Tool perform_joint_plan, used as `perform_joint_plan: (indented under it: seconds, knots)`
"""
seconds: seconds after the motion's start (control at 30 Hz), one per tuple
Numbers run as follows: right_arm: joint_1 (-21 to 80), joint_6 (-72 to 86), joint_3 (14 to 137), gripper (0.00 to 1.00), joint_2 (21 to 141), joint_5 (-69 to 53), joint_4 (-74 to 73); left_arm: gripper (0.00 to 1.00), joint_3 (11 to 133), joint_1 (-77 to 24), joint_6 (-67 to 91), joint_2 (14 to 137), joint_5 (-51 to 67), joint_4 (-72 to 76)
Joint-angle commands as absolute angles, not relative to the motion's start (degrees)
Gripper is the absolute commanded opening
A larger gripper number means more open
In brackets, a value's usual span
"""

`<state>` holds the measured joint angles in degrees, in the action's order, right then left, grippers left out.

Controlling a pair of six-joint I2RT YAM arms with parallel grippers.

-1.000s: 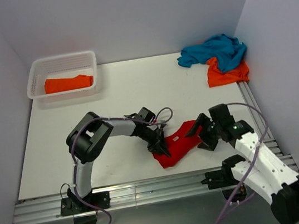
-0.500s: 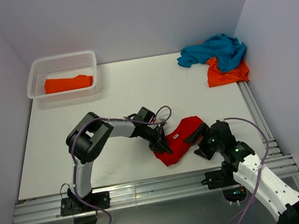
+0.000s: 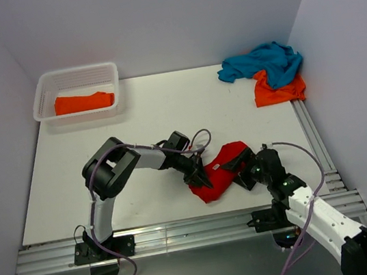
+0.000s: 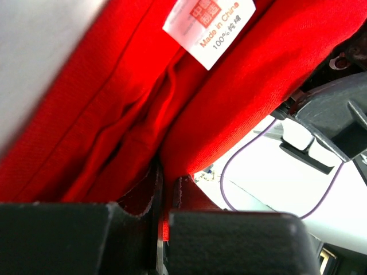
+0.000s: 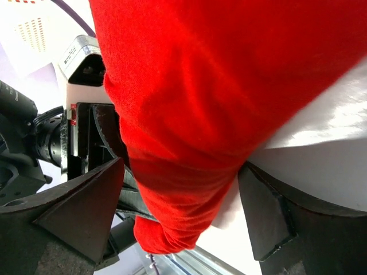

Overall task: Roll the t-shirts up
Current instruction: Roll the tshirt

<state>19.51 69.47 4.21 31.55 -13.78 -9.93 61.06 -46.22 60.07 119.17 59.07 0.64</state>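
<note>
Your left gripper is pinching a fold of the red t-shirt, which lies bunched on the desk near its front edge. Your right gripper is spread wide, its 2 fingers straddling the shirt's other end. 1 orange t-shirt lies in the basket. The teal t-shirt sits heaped on the other orange t-shirt in the far right corner.

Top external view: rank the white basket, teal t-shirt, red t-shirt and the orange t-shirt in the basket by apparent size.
1. White basket, with the teal t-shirt close behind; its crumpled outline makes that unsure.
2. Red t-shirt, bunched up.
3. Orange t-shirt in the basket.
</note>
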Motion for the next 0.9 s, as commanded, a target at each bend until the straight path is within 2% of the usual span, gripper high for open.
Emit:
perform_joint_plan:
  seconds: [0.0,0.17,0.2,0.3,0.37,0.4,0.43,0.5,0.53,0.63,0.73,0.87]
  knots:
    - [20.83,67.94,2.28,0.86,36.73,-10.55,-7.56,0.03,59.06,-46.23,64.95,122.78,59.32,-1.32]
    - [23.64,68.12,4.04,0.77,43.05,-8.62,-5.19,0.03,58.45,-46.14,66.35,122.96,60.99,1.67]
    - [23.90,68.12,4.74,0.71,43.33,-8.18,-5.97,0.03,58.45,-46.14,66.62,122.96,61.26,2.54]
    - [24.17,68.20,6.14,0.62,42.54,-6.77,-9.21,0.04,58.36,-46.14,66.36,122.87,61.70,2.20]
    - [24.17,68.29,7.29,0.49,41.84,-5.37,-11.94,0.07,59.67,-46.23,62.87,122.70,60.83,-1.73]
    - [24.17,68.20,8.95,0.44,42.01,-4.93,-13.69,0.09,60.55,-46.14,60.84,122.52,58.91,-4.11]
    - [24.17,68.29,9.83,0.38,42.53,-4.75,-17.10,0.16,62.56,-46.14,58.91,122.43,57.84,-10.05]
    - [24.17,68.38,12.81,0.30,45.60,-4.66,-22.46,0.24,63.80,-46.14,54.59,121.47,55.99,-13.96]
    - [24.17,68.12,13.61,0.22,47.01,-4.83,-23.89,0.29,64.68,-46.06,53.71,121.12,54.77,-16.32]
    - [24.17,66.80,18.09,0.08,53.25,-4.92,-30.48,0.37,66.70,-45.79,49.84,119.45,51.35,-21.25]
    - [24.26,65.31,23.37,0.00,58.26,-4.13,-37.69,0.42,68.98,-44.83,45.89,116.55,47.56,-28.63]
    - [24.17,65.04,30.13,0.00,64.58,-4.22,-44.81,0.46,71.45,-42.63,41.85,111.81,39.75,-36.80]
